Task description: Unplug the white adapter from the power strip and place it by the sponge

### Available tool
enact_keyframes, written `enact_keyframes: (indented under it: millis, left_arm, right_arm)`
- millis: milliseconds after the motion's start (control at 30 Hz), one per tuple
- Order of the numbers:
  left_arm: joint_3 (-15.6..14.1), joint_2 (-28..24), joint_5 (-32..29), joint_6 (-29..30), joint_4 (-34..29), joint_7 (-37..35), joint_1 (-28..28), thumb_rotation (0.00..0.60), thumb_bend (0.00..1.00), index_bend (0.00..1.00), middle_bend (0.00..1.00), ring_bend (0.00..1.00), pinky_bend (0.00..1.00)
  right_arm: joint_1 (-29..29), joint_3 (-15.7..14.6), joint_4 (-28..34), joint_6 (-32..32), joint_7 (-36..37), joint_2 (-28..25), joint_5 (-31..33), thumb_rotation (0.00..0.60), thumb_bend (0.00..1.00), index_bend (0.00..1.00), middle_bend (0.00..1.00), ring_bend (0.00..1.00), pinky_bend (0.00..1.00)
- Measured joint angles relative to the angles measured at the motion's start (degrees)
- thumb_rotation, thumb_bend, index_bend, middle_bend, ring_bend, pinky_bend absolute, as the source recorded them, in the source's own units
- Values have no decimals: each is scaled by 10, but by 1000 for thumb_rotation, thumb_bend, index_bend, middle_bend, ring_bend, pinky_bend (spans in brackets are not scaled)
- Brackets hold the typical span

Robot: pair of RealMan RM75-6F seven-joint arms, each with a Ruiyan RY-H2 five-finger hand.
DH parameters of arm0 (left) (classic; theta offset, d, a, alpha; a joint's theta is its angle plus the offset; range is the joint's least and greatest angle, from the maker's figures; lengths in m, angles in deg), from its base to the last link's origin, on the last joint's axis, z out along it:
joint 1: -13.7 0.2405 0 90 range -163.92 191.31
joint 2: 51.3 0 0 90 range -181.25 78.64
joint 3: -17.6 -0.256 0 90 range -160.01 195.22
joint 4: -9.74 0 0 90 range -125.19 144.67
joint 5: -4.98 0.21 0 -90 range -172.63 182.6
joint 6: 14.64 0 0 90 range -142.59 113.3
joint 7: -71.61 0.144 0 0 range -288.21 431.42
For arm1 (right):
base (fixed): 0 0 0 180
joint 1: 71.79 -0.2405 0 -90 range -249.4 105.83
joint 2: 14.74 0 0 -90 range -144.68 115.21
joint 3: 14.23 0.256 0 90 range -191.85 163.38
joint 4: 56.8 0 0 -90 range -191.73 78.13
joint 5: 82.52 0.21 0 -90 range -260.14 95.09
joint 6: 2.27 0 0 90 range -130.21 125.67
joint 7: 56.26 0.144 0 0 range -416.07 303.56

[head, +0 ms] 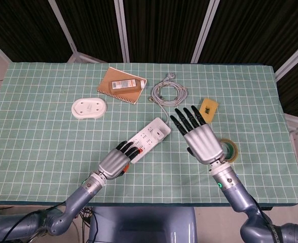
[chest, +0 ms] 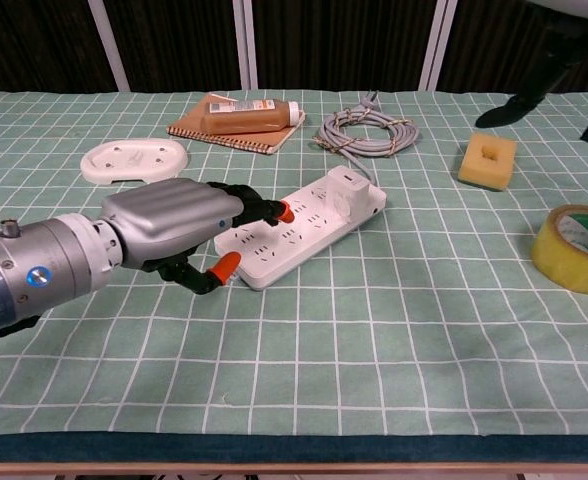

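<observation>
The white power strip [head: 150,135] [chest: 309,222] lies slanted at mid-table, and the white adapter [head: 162,131] [chest: 347,191] is plugged in at its far end. My left hand [head: 118,160] [chest: 179,224] rests its orange-tipped fingers flat on the strip's near end, with the thumb beside the edge. My right hand [head: 200,138] hovers open with fingers spread, just right of the adapter and apart from it. In the chest view only its dark fingertips [chest: 522,104] show at the top right. The yellow sponge [head: 210,106] [chest: 487,160] sits beyond the right hand, partly hidden in the head view.
A yellow tape roll [head: 231,151] [chest: 577,248] lies right of the right hand. The coiled grey cable [head: 168,93] [chest: 366,132] runs from the strip's far end. A notebook with a brown bottle [head: 124,84] [chest: 252,115] and a white oval base [head: 89,108] [chest: 134,159] lie at the back left.
</observation>
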Motion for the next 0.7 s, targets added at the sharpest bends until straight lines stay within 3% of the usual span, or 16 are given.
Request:
enact_keyframes:
  millis: [333, 700]
  left_arm:
    - [-20, 26, -7, -3, 34, -20, -14, 600, 624, 119, 129, 38, 108]
    - [-44, 46, 12, 17, 74, -64, -9, 600, 623, 135, 115, 37, 141]
  right_arm:
    - [-116, 6, -82, -57, -103, 103, 111, 600, 187, 0, 3, 8, 87]
    - [-156, -15, -165, -60, -110, 162, 174, 600, 187, 0, 5, 11, 87]
